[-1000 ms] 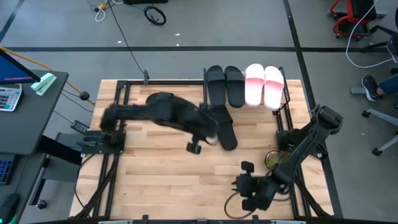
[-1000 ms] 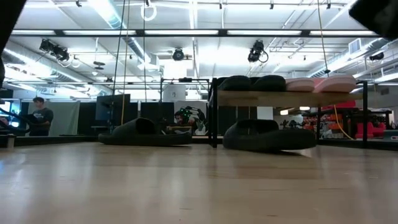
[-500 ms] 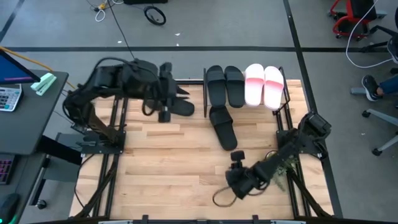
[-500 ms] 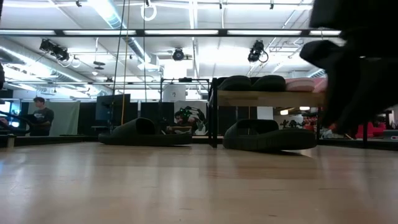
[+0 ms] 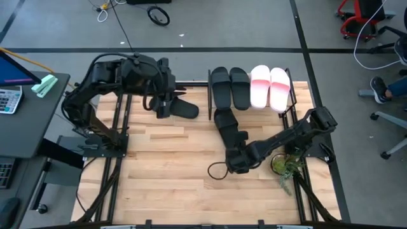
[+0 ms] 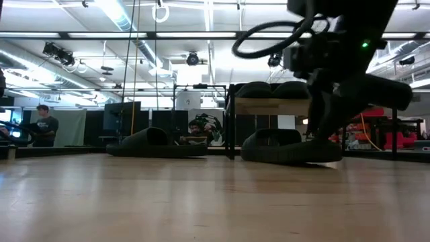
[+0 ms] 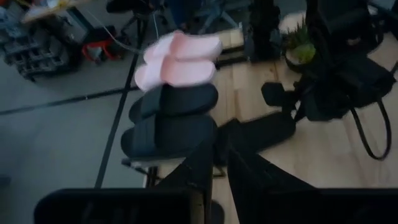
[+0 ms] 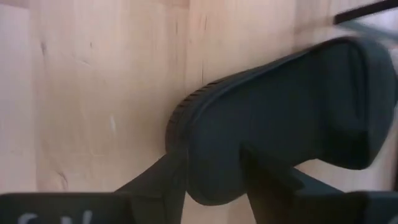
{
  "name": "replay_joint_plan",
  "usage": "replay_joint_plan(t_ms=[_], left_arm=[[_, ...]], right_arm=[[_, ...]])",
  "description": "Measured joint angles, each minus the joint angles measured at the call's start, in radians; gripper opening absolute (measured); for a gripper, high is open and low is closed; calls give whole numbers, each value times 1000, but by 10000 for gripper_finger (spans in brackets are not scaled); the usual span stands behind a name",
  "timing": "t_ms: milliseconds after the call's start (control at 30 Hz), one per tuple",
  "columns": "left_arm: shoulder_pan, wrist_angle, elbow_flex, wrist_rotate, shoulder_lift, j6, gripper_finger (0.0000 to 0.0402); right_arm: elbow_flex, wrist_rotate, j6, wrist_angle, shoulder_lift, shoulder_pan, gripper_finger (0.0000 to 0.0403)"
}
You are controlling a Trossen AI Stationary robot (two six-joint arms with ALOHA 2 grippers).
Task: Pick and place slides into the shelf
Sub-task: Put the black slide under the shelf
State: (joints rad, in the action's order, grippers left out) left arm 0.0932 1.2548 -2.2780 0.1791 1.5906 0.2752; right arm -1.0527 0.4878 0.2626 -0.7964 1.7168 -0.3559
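Two black slides point(image 5: 230, 88) and two pale pink slides point(image 5: 270, 87) lie on the shelf's top board point(image 5: 294, 95) at the table's far edge. A third black slide point(image 5: 229, 126) lies flat on the table in front of the shelf. A fourth point(image 5: 183, 109) lies flat to its left. My right gripper point(image 5: 236, 159) is open at the third slide's near end. My left gripper point(image 5: 166, 107) is shut high above the fourth slide's left end; that slide is mostly hidden in the left wrist view point(image 7: 222, 152). My right gripper comes from above, slanting down, over the near end point(image 8: 205, 124) of the black slide on the table. Its fingers point(image 8: 165, 180) are at the slide's near end. Whether they touch it, I cannot tell. The slide lies flat on the tabletop. My left gripper does not touch the slide.
A small green plant point(image 5: 280, 165) sits by the right arm's base. A cable loop point(image 5: 216, 170) hangs from the right wrist. Black frame rails point(image 5: 117, 137) run along the table's left and right sides. Bare wood lies at the table's near half point(image 5: 172, 178).
My left arm has swung from the table's middle toward the far left, stopping above the left black slide. My right gripper has moved from the near edge toward the far side and left, up to the near end of the middle slide. Both slides on the table stayed put.
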Motion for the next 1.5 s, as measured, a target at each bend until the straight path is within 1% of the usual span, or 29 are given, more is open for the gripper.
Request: replay_joint_plan(t_ms=[133, 267, 433, 533, 567, 667, 767, 867, 967, 1033, 1167, 1200, 1300, 1400, 1500], left_arm=[[13, 21, 0, 0, 0, 1, 48], [18, 23, 0, 0, 0, 16, 47], [17, 22, 0, 0, 0, 47, 42], [17, 22, 0, 0, 0, 46, 41], [17, 22, 0, 0, 0, 46, 41], [17, 22, 0, 0, 0, 46, 40], [17, 21, 0, 0, 0, 48, 39], [17, 21, 0, 0, 0, 48, 40], [17, 21, 0, 0, 0, 49, 38], [17, 21, 0, 0, 0, 49, 35], [17, 21, 0, 0, 0, 50, 31], [17, 21, 0, 0, 0, 50, 30], [17, 14, 0, 0, 0, 51, 30], [17, -22, 0, 0, 0, 51, 31], [17, -51, -1, 0, 0, 52, 30]], right_arm=[[0, -49, -3, 10, 6, 23, 173], [0, -53, -6, 13, 6, 21, 184], [0, -57, 6, 6, 6, 19, 184], [0, -81, 24, 9, 6, 19, 182], [4, -94, 25, 24, 6, 20, 181], [56, -125, 12, 145, 6, 20, 177], [109, -109, -35, 192, 6, 20, 171], [136, -45, -15, 191, 6, 22, 158], [156, -22, -16, 228, 6, 28, 132], [167, -22, -18, 258, 6, 31, 105], [171, -23, -21, 274, 5, 32, 34], [166, -22, -24, 275, 5, 31, 24], [139, 18, -87, 279, 7, 34, 23], [104, 95, -203, 284, 7, 48, 26], [69, 100, -274, 282, 7, 95, 22]])
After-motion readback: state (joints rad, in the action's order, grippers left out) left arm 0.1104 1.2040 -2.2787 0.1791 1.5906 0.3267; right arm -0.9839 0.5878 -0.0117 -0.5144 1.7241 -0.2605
